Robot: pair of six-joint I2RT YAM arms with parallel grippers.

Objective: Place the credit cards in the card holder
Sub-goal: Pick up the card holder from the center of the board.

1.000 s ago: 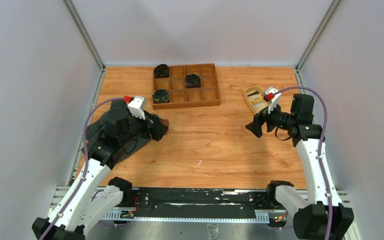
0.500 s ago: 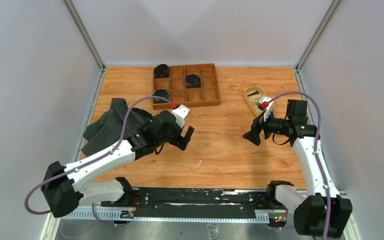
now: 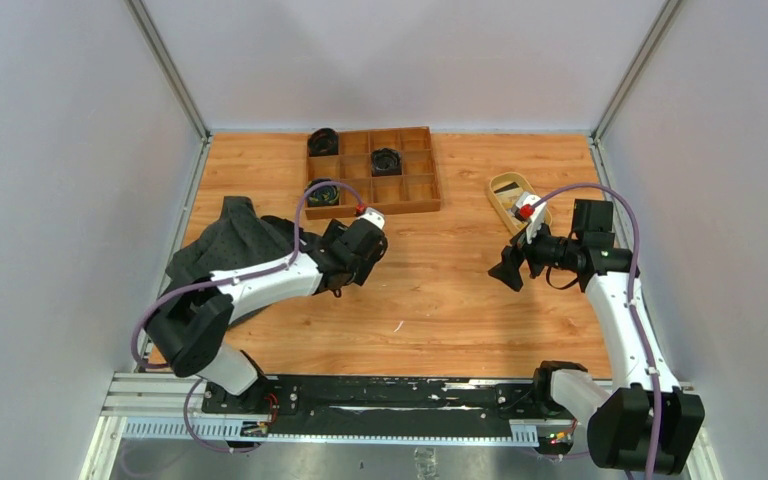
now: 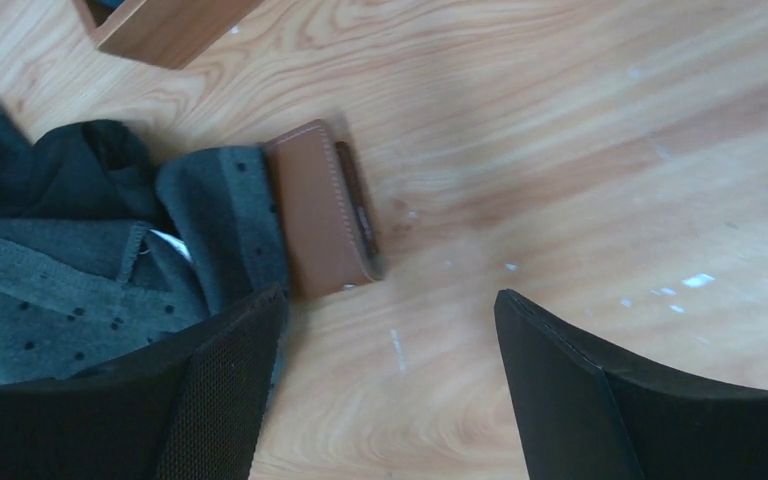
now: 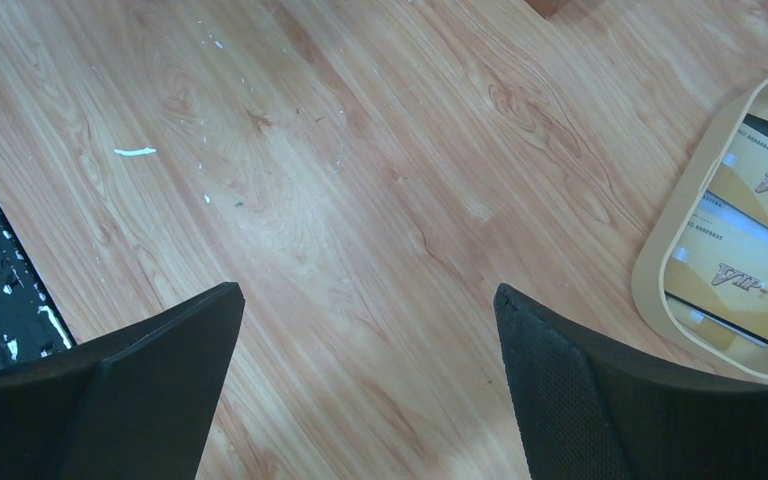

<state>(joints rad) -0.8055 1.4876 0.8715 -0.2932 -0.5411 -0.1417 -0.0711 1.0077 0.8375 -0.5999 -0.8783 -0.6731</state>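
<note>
The card holder (image 4: pixel 320 210) is a closed brown leather wallet. It lies flat on the table against the edge of a dark dotted cloth (image 4: pixel 70 250). My left gripper (image 4: pixel 390 295) is open and empty, just above the table, with the wallet a little beyond its left finger. In the top view the left gripper (image 3: pixel 345 268) hides the wallet. Yellow-gold credit cards (image 5: pixel 750 270) lie in a tan oval dish (image 5: pixel 660 250). My right gripper (image 5: pixel 370 290) is open and empty over bare table, left of the dish. In the top view the right gripper (image 3: pixel 508 272) hangs in front of the dish (image 3: pixel 500 210).
A brown wooden compartment tray (image 3: pixel 372 170) stands at the back with dark round items in three cells; its corner shows in the left wrist view (image 4: pixel 160 30). The dark cloth (image 3: pixel 225 245) is heaped at the left. Grey walls close in both sides.
My left arm swung from over the cloth out toward the centre, then turned its gripper back toward the cloth's edge. My right gripper dropped slightly away from the dish, then held still.
</note>
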